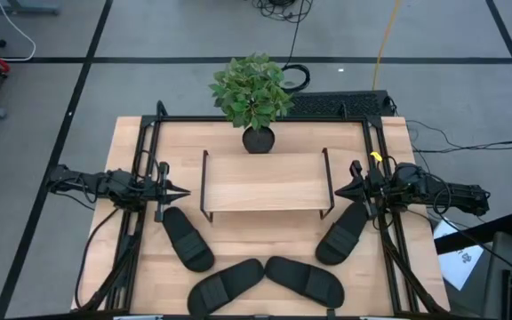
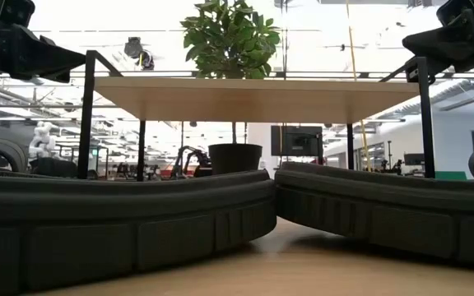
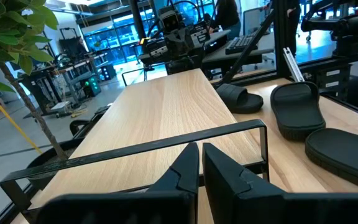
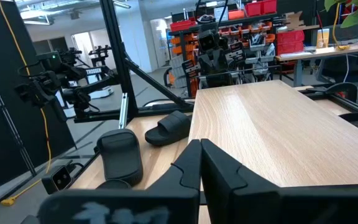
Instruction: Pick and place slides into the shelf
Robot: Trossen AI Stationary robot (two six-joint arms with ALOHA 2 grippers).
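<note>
Four black slides lie on the table, soles down, in front of the shelf: one at the left (image 1: 188, 238), two at the near edge (image 1: 226, 285) (image 1: 304, 280), one at the right (image 1: 343, 233). The shelf (image 1: 263, 182), with its light plank top and dark end frames, stands mid-table. My left gripper (image 1: 183, 191) hovers shut at the shelf's left end, above the table. My right gripper (image 1: 340, 189) hovers shut at the shelf's right end. Both hold nothing. In the left wrist view the shelf top (image 3: 166, 118) lies ahead of the shut fingers (image 3: 199, 163).
A potted plant (image 1: 253, 98) stands behind the shelf at the table's far edge. Black frame rails run along the table's left (image 1: 140, 178) and right (image 1: 382, 178) sides. Bare tabletop shows between the shelf and the slides.
</note>
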